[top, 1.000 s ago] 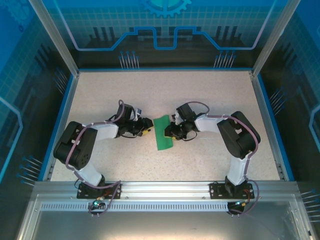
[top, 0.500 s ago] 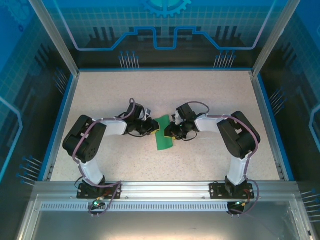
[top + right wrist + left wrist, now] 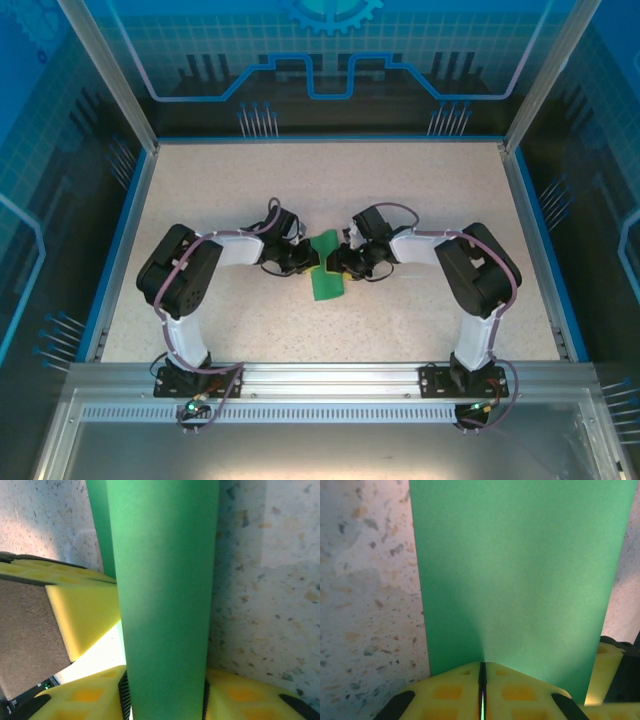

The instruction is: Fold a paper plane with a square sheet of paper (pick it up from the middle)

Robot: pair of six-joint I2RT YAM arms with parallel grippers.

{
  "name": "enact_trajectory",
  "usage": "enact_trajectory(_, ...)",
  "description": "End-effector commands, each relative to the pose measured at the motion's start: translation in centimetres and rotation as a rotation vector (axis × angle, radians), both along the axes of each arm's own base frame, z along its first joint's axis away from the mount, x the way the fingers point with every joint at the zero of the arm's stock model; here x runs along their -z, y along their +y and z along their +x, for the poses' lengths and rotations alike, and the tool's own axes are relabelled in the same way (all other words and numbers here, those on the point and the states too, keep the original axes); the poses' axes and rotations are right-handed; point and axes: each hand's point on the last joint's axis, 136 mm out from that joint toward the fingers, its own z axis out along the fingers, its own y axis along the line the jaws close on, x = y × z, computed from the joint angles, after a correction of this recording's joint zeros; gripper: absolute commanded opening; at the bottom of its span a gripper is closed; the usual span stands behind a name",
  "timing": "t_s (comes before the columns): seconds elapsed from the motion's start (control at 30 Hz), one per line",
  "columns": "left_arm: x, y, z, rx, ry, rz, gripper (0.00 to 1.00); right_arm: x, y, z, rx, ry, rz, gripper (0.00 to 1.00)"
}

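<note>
The square sheet of paper (image 3: 326, 276) lies mid-table as a narrow bright-green folded strip, not shaped into a paper plane. My left gripper (image 3: 308, 262) meets it from the left. In the left wrist view its yellow fingers (image 3: 445, 692) are shut, with a thin green edge of the paper (image 3: 520, 570) pinched in the seam. My right gripper (image 3: 339, 264) comes in from the right. Its jaws stand apart in the right wrist view, and the bowed strip (image 3: 165, 580) fills the gap between the black pads (image 3: 124, 690).
The speckled table (image 3: 420, 200) has blue rails along its sides. Both arms' elbows (image 3: 180, 275) rest low on either side of the strip. A yellow finger of the left gripper (image 3: 85, 615) sits close beside the right one.
My left arm has reached rightward to the strip and closed its jaws on the left edge. My right gripper's jaws have widened around the strip. The paper has stayed in place.
</note>
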Motion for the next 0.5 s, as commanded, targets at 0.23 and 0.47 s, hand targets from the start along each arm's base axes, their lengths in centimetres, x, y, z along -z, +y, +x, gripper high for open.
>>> enact_trajectory(0.23,2.1,0.7,-1.1,0.038,0.063,0.101,0.12,-1.8,-3.5,1.1,-0.05,-0.14,-0.303,0.63)
enact_trajectory(0.47,2.1,0.3,-1.0,0.046,0.064,0.1,0.11,-1.4,-1.8,2.1,-0.13,-0.162,-0.364,0.64)
